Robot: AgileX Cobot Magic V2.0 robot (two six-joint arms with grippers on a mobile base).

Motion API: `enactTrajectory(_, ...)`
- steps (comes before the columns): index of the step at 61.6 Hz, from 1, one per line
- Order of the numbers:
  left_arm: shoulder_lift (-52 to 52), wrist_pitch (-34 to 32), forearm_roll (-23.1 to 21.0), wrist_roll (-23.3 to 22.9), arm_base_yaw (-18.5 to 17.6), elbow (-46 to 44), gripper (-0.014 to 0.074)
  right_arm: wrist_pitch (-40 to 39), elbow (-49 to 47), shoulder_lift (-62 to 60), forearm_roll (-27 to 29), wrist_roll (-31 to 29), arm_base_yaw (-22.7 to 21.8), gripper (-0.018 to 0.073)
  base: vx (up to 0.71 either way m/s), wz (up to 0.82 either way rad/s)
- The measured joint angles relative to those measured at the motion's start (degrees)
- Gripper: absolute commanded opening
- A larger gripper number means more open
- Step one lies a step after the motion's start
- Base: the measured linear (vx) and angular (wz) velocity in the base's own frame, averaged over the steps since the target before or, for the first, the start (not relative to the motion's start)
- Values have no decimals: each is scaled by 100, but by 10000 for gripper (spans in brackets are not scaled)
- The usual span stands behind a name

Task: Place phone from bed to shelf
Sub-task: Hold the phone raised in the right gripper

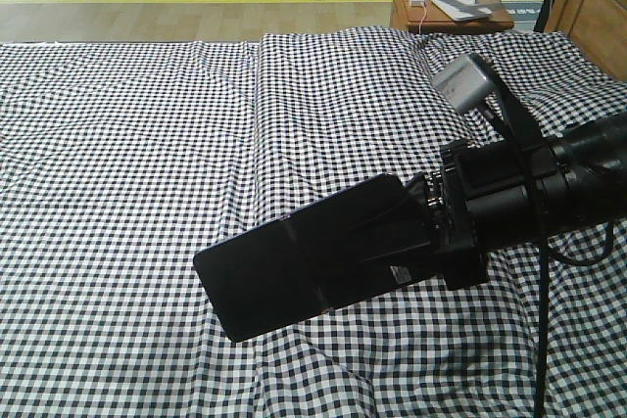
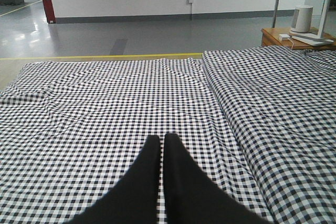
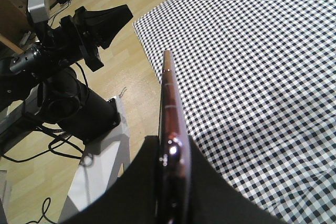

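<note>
Gripping the phone (image 1: 257,291) above the bed (image 1: 127,144), right hand (image 3: 173,150) partly cut off, left hand (image 2: 161,145) fingers pressed together

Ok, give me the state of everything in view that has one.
Black-and-white gingham-check bed: sheet wrinkled, ridge down the middle.
Thin black rectangular phone: raised above the bed, gripped at one end.
Black right gripper: shut on the phone.
Black left gripper: shut, empty.
</note>
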Motion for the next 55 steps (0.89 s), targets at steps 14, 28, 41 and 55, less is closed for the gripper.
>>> enactTrajectory(14,0,0,0,0,0,0,1,0,0,0,0,0,0,-2,0,0)
enactTrajectory(28,0,0,0,0,0,0,1,0,0,0,0,0,0,-2,0,0)
enactTrajectory(41,0,0,0,0,0,0,1,0,0,0,0,0,0,-2,0,0)
enactTrajectory(55,0,0,0,0,0,0,1,0,0,0,0,0,0,-2,0,0)
